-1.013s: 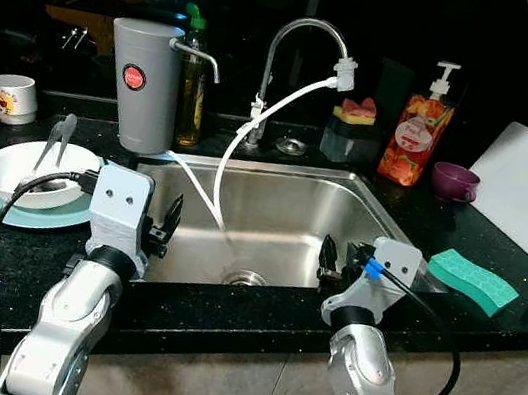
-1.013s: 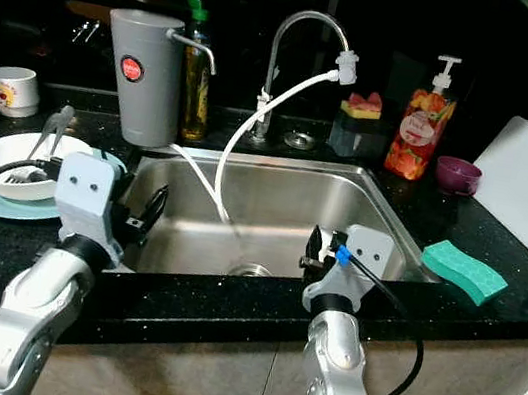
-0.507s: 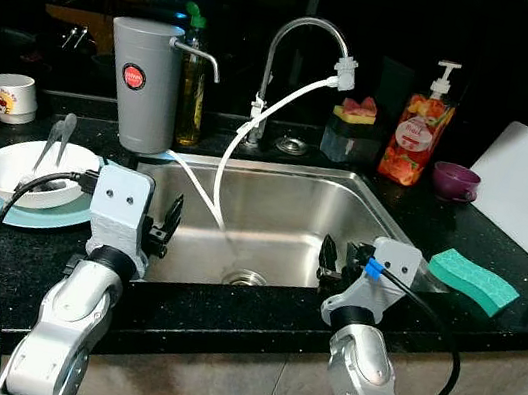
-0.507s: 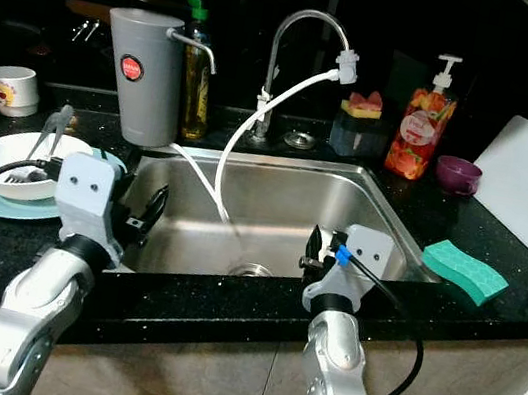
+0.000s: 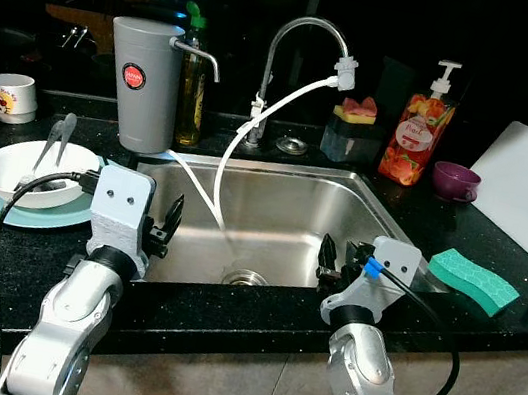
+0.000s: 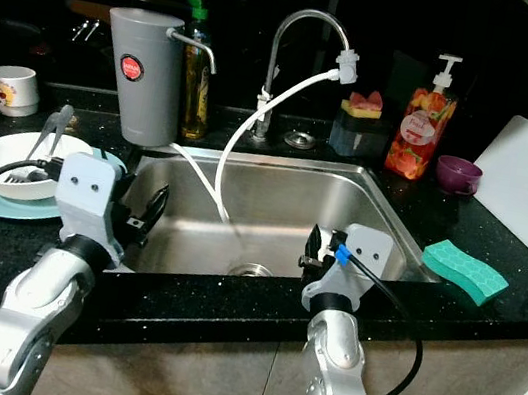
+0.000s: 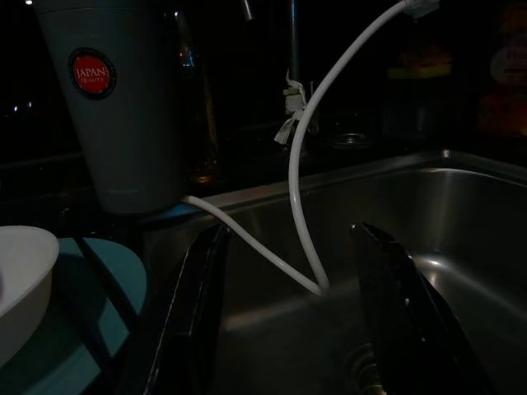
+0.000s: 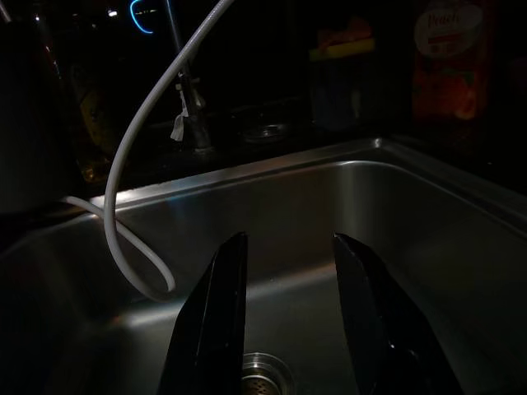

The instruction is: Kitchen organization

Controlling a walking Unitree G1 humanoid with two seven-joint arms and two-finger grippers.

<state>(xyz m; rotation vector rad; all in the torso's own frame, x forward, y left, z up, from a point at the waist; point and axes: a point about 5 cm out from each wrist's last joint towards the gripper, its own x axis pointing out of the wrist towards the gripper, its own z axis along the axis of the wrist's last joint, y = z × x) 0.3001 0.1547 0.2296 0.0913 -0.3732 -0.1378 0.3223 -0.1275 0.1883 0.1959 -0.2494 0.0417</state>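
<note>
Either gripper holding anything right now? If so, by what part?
Nothing held. Left gripper and right gripper both hover over the sink, jaws open, with nothing between them.

Bowl (image 5: 23, 169) left of sink (image 5: 270, 221), sponge (image 5: 473, 280) right

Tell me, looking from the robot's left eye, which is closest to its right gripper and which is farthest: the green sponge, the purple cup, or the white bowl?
From the right gripper, held over the sink's front right part:
1. Green sponge, on the counter just right of the sink.
2. Purple cup, farther back on the right, beside the soap bottle.
3. White bowl, far across the sink on the left counter.
</note>
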